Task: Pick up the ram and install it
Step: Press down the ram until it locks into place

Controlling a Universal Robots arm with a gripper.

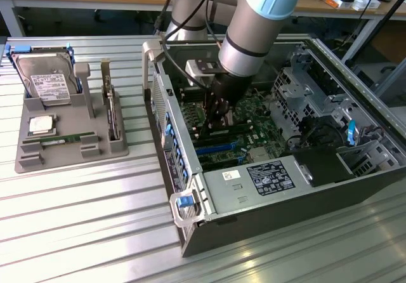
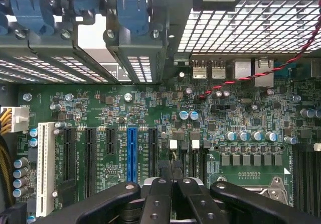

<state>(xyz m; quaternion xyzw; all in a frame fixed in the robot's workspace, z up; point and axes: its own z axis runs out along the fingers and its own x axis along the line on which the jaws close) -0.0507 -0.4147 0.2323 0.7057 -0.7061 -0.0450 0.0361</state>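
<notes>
The silver and pale-blue robot arm [image 1: 254,23] reaches down into the open black metal computer case [image 1: 279,188], which lies on its side on the ribbed aluminium surface [image 1: 82,219]. Its black pincer [image 1: 219,119] hangs low over the green motherboard [image 1: 241,137] inside the case, just above the row of long dark memory slots [image 1: 222,148]. In the wrist view the black pincer fingers [image 2: 160,204] are drawn together with hardly any gap, and nothing can be made out between them. Beneath them the motherboard shows a white expansion slot [image 2: 46,169], a blue expansion slot [image 2: 132,153] and several black ones beside it, with a twisted red and black wire [image 2: 261,73] crossing near the rear ports. Well apart from the case, on the exterior view's left, a grey moulded parts tray [image 1: 70,143] rests on the surface. The ram [image 1: 60,139], a long thin green circuit-board stick, lies flat in a groove at the near side of that tray. Just behind the ram in the tray sits a square silver processor chip [image 1: 40,125], and behind that a silver hard drive [image 1: 47,80] leans upright. A larger green card with a metal bracket [image 1: 111,108] stands on edge in the tray's side nearest the case.
</notes>
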